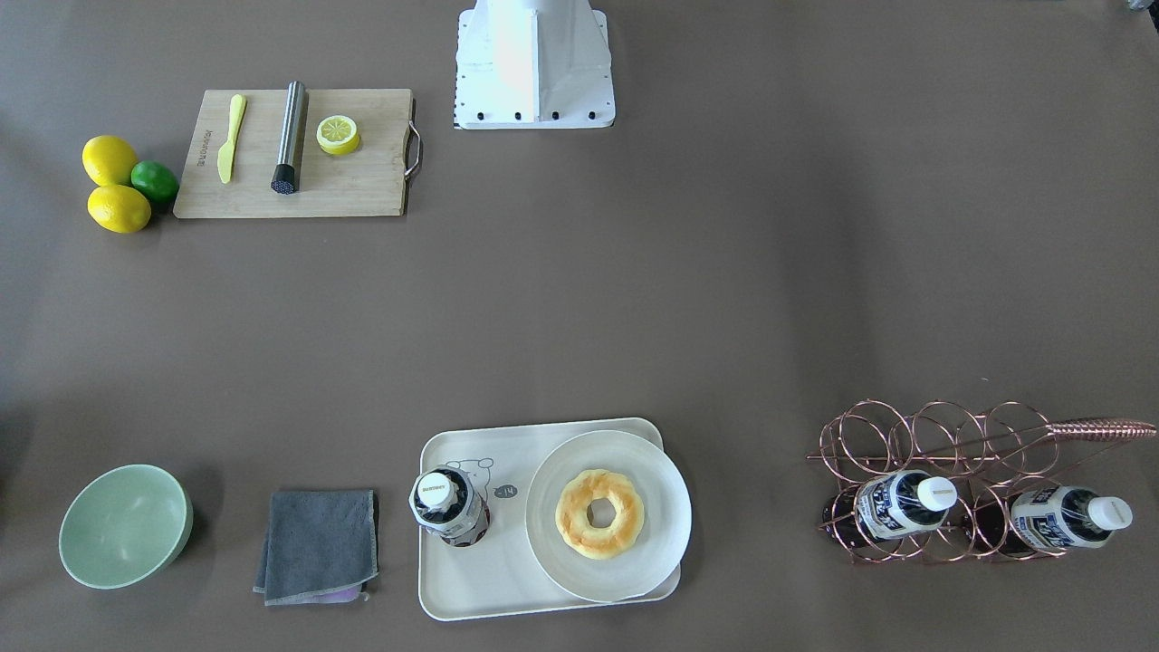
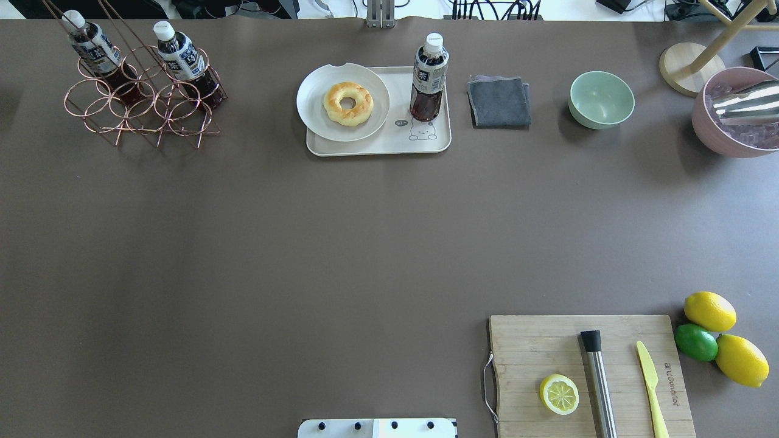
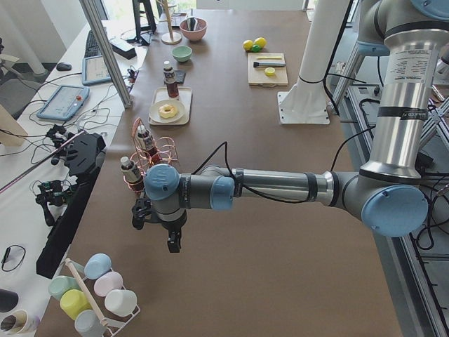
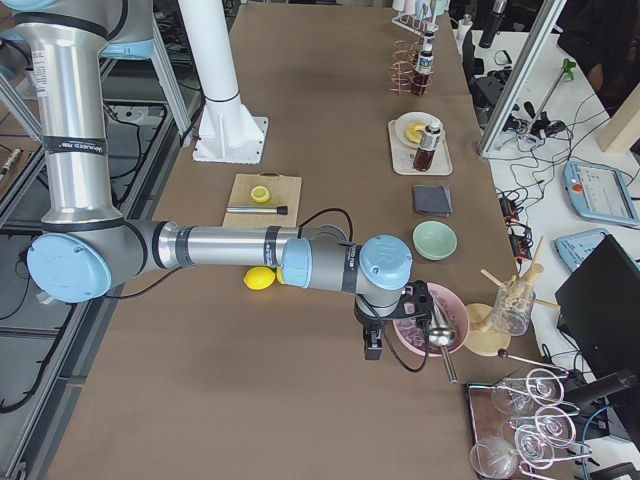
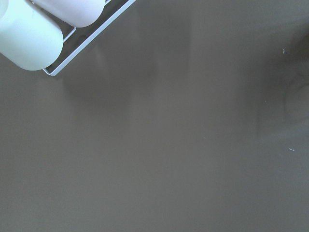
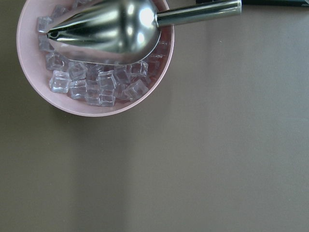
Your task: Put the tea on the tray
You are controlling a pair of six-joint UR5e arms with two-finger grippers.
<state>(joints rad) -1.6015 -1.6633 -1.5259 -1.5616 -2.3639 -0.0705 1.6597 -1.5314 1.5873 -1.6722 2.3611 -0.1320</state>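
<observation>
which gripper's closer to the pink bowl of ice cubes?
Right. The right gripper hangs beside the pink bowl; the left gripper is far off, near the copper wire rack.

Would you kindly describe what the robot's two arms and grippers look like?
The left arm and the right arm are both silver-grey metal tubes with round light blue joint caps and dark bands at the joints. A thin black cable loops over each forearm near the wrist. The left gripper and the right gripper are small and black.
</observation>
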